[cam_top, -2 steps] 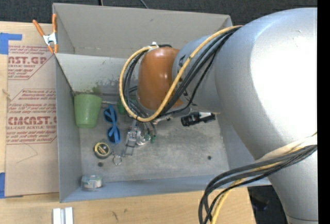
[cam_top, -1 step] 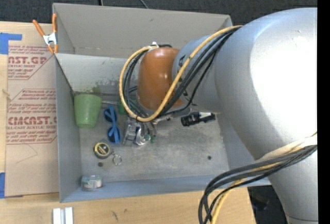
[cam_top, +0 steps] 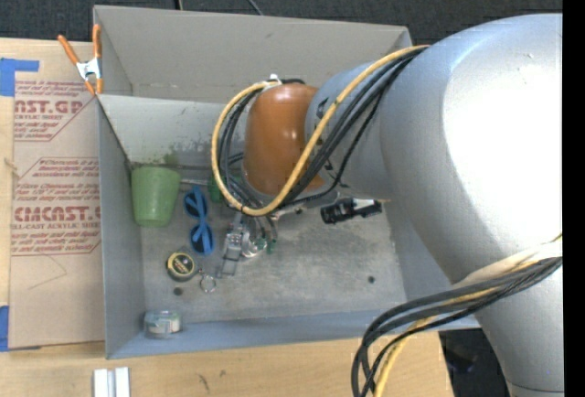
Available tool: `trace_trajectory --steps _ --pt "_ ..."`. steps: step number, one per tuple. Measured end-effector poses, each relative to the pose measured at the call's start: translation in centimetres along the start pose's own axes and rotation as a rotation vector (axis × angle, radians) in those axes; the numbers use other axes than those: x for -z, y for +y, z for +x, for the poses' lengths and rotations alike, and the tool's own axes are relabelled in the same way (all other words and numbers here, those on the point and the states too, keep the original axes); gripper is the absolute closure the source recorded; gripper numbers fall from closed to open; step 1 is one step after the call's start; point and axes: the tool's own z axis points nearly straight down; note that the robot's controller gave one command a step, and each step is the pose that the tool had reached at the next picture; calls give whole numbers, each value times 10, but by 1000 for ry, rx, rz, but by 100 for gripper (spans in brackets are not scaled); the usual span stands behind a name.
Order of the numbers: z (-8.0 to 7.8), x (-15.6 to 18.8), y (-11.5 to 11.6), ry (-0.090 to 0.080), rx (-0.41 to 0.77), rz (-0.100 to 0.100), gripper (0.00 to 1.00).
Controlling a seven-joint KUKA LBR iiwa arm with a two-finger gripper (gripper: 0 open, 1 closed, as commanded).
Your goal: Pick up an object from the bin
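My gripper (cam_top: 234, 251) hangs below the orange wrist cover, low over the bin floor left of the middle. Just to its left lies a blue plastic piece with two loops (cam_top: 197, 219), close by but apart from it. A small round gold and black disc (cam_top: 181, 265) rests on the floor to the lower left of the gripper. A tiny grey metal bit (cam_top: 209, 284) lies right at the gripper's lower tip. I see nothing held.
A light green cup (cam_top: 154, 194) lies against the left wall. A black marker-like stick (cam_top: 350, 209) lies right of the wrist. A small grey lump (cam_top: 162, 323) sits in the near left corner. The arm covers the bin's right side.
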Motion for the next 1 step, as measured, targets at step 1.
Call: trace_trajectory --steps 1 --pt "-16 -1 37 7 538 1 0"
